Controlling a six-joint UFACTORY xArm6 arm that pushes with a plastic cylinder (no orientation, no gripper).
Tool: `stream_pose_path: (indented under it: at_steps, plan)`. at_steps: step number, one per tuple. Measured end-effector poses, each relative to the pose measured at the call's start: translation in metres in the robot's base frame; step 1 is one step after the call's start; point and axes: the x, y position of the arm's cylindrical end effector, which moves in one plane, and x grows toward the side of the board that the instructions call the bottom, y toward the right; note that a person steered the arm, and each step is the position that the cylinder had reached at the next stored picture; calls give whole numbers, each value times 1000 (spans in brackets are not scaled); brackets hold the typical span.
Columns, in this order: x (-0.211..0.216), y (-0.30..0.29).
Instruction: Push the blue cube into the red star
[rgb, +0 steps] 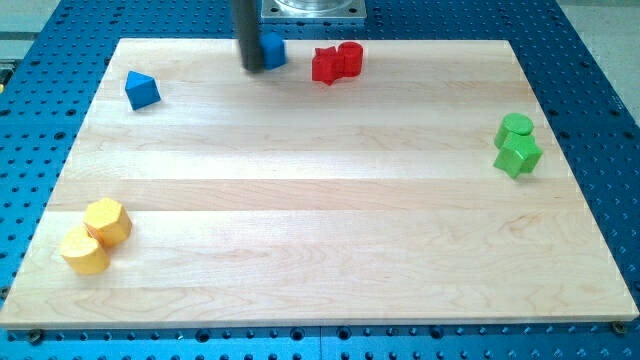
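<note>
The blue cube (273, 48) sits near the view's top edge of the wooden board, partly hidden behind my dark rod. My tip (253, 68) rests on the board just left of the cube, touching or nearly touching it. The red star (326, 65) lies to the cube's right, a short gap away. A red cylinder-like block (349, 57) touches the star on its right side.
A blue triangular block (141, 90) lies at the upper left. Two green blocks (517, 146) sit together at the right edge. Two yellow blocks (96, 236) sit together at the lower left. The board (320, 230) lies on a blue perforated table.
</note>
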Motion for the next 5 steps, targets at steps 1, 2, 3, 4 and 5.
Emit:
stream_pose_path:
  at_steps: [1, 2, 3, 4, 5]
  plan:
    - [3, -12]
    - [-17, -59]
    - [-36, -15]
    - [-31, 17]
    - [34, -61]
